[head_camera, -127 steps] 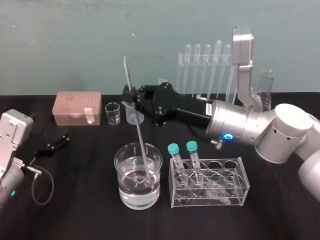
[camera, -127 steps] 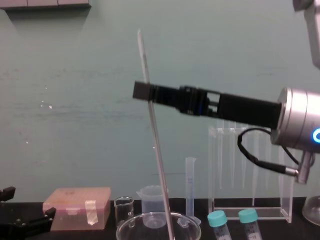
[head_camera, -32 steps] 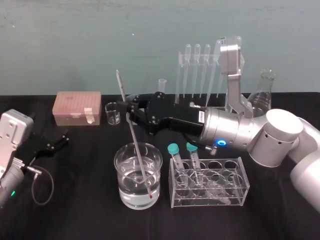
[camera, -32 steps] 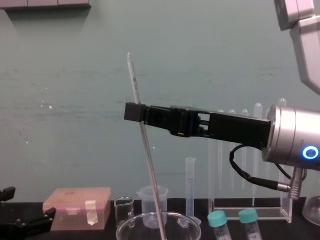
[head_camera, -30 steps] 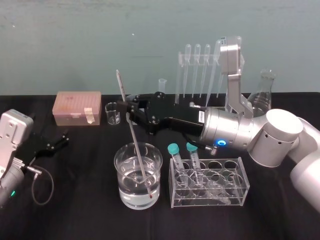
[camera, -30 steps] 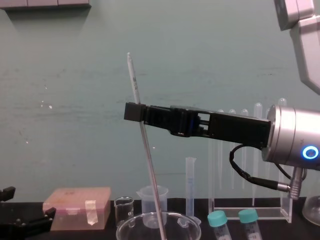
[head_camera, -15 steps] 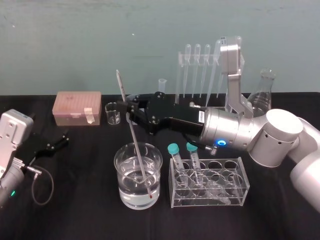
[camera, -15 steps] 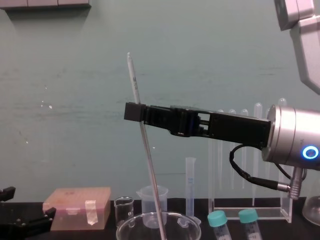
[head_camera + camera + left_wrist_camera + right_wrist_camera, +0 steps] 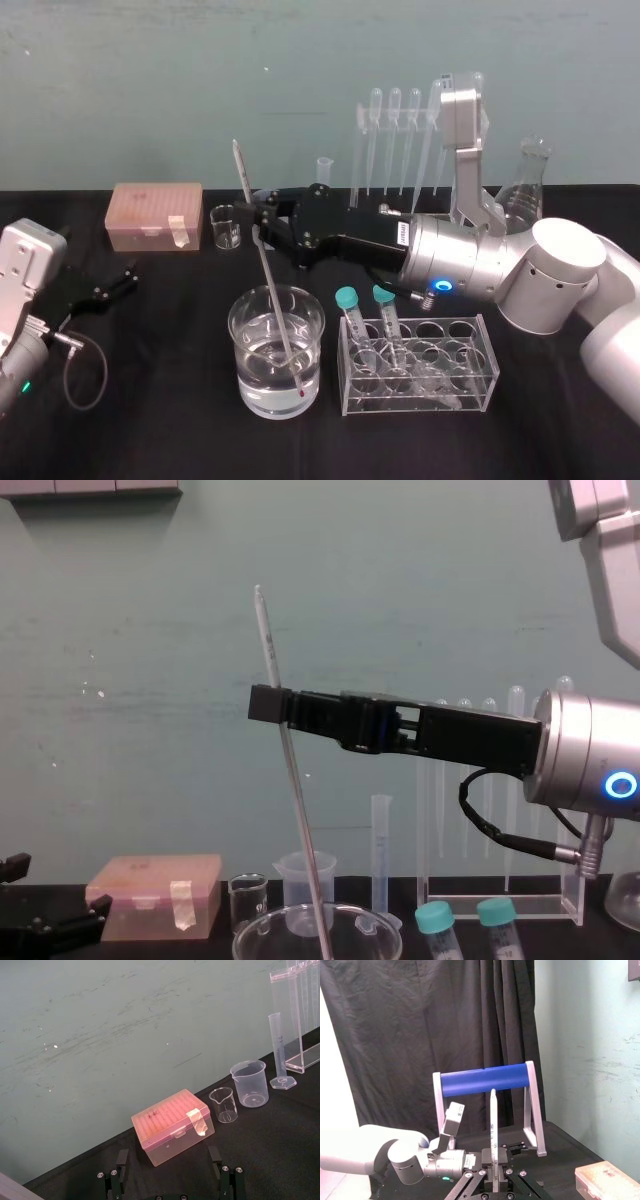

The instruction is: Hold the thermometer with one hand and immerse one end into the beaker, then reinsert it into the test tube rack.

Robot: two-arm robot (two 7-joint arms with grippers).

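- Over black bench point(image 9: 170, 420), sunk thermometer point(image 9: 247, 190) tip into beaker point(image 9: 240, 350); steady since.
- Grips it w/ R claw point(image 9: 258, 228) clenched; L claw point(image 9: 170, 1177) released, parked.
- Means dip still on; rack point(image 9: 545, 905) after.

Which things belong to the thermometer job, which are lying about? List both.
Job: thermometer, shut in the right gripper; beaker; test tube rack.
Lying about: pink box; small glass beaker; plastic beaker; measuring cylinder; pipette rack; flask; left gripper, open, at the table's left.
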